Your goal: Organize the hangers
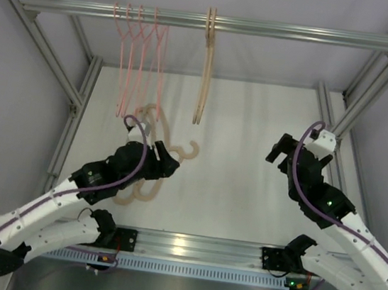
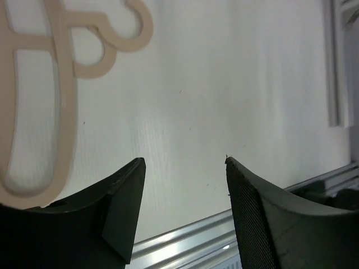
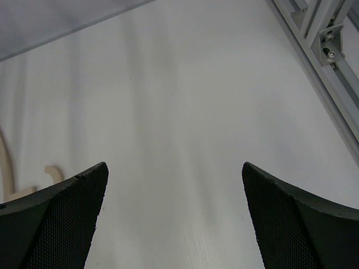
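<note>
Overhead hang four pink hangers, two beige hangers; two tan hangers lie flat; left fingers, right fingers released.

I see the rail crossing the back, above the table. The wire hangers hang on its left part, two rounded hangers just right of them. Loose hangers lie on the table left of centre, under my left gripper; my right gripper stands well apart, right

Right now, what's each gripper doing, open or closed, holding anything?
Left gripper: jaws open, nothing between them.
Right gripper: jaws open wide, holding nothing.
</note>
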`<state>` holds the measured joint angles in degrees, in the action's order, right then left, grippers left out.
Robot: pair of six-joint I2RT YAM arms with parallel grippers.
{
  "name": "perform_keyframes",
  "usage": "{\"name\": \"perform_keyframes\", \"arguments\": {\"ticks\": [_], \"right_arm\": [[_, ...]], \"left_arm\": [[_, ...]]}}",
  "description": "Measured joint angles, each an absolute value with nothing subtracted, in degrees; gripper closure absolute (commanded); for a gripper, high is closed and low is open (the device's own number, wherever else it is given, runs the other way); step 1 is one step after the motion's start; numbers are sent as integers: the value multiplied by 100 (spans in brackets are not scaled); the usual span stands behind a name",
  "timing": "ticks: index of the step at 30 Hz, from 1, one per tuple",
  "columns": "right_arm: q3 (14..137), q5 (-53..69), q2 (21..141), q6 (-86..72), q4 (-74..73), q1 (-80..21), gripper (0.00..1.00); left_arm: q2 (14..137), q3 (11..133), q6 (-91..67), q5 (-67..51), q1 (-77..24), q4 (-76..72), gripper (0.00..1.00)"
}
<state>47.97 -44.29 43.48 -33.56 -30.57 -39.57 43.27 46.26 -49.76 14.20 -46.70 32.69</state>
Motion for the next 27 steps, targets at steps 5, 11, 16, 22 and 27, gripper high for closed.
{"name": "perform_keyframes", "arguments": {"ticks": [5, 11, 16, 22, 27], "right_arm": [[4727, -4198, 4311, -3304, -2880, -3798, 1], [4722, -3988, 4132, -3253, -2858, -3778, 1], [4661, -3861, 3942, -3234, -2832, -3769, 1], [4560, -3704, 3837, -3234, -2829, -3767, 1], [4532, -3612, 3824, -3238, -2829, -3767, 1]], "left_arm": [[5245, 4318, -5577, 2576, -5787, 3487, 34], [6420, 4222, -6040, 3616, -5865, 3514, 32], [7293, 4219, -6198, 4045, -5721, 3516, 29], [7590, 4060, -6051, 4047, -5048, 3426, 28], [7686, 4018, -5461, 3570, -4528, 2976, 30]]}}
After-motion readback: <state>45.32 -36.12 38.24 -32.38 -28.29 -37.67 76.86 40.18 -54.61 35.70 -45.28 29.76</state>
